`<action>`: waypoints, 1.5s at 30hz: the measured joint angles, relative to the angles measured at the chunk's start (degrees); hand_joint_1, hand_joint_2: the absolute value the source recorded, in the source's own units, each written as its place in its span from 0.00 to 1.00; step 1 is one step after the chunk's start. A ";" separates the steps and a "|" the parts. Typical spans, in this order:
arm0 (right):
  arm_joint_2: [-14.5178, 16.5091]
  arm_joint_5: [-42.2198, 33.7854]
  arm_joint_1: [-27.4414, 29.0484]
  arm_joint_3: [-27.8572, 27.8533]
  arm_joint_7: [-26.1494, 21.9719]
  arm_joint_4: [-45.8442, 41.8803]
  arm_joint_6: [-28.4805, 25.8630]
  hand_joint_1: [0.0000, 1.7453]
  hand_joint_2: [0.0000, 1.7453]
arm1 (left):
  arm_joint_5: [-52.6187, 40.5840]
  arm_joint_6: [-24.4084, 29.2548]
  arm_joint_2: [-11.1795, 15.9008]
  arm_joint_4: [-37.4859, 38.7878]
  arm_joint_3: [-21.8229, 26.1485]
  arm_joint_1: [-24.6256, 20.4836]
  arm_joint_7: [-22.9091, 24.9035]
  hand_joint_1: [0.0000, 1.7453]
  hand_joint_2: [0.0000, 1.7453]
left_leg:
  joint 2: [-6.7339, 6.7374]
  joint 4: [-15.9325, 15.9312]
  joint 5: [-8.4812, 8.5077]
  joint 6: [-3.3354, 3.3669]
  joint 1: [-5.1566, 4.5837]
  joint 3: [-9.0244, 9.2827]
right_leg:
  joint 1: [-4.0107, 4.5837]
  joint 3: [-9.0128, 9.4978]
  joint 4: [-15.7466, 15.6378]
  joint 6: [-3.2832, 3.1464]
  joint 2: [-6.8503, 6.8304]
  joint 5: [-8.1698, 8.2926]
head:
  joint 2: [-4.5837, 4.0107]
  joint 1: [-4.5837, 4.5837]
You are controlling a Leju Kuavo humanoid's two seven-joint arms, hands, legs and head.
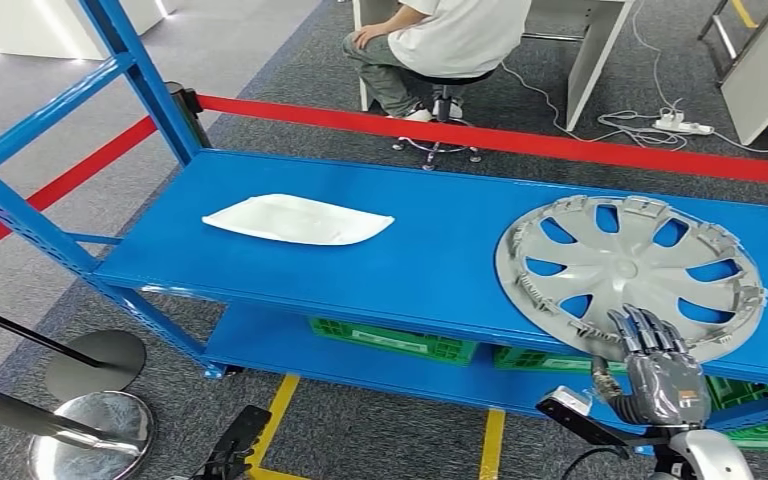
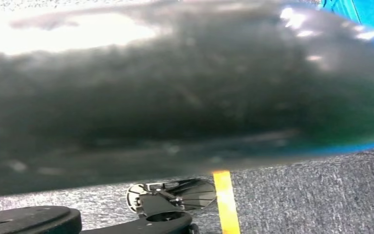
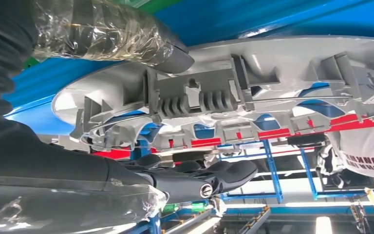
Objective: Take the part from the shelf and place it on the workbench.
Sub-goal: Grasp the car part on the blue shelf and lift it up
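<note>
We are reaching for the hubcap (image 1: 628, 274), which is lying flat at the right end of the blue shelf (image 1: 440, 250), its near rim overhanging the edge. Our right hand (image 1: 660, 365) is bracketing that rim, fingers over and thumb under, apparently not yet clamped; next we are needing a firm pinch, then a lift. We are counting one hubcap and one white tray (image 1: 297, 219).
</note>
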 joint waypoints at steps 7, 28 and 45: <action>0.04 5.82 0.07 -0.10 3.30 -0.01 -0.34 0.00 1.00 | 0.14 0.14 -0.08 0.00 -0.01 0.06 0.00 0.00 0.00 | 0.00 0.02 0.01 -0.03 -0.03 -0.01 | -0.05 0.06 0.00 -0.06 -0.01 0.07 | 0.00 0.02; -1.36 13.45 -2.72 -0.05 10.67 1.56 11.59 0.00 1.00 | 0.42 -0.36 0.08 -0.01 -0.05 0.41 0.19 0.00 0.00 | 0.00 0.04 0.01 -0.03 -0.10 -0.01 | -0.09 0.05 -0.01 -0.07 -0.03 0.09 | 0.01 0.01; -2.37 10.85 -7.31 0.37 9.69 6.17 16.31 0.00 1.00 | 0.39 -0.84 0.10 0.00 -0.22 0.35 0.44 0.00 0.00 | 0.07 0.04 0.04 -0.06 -0.10 0.03 | -0.09 0.07 -0.01 -0.11 0.01 0.15 | 0.00 0.01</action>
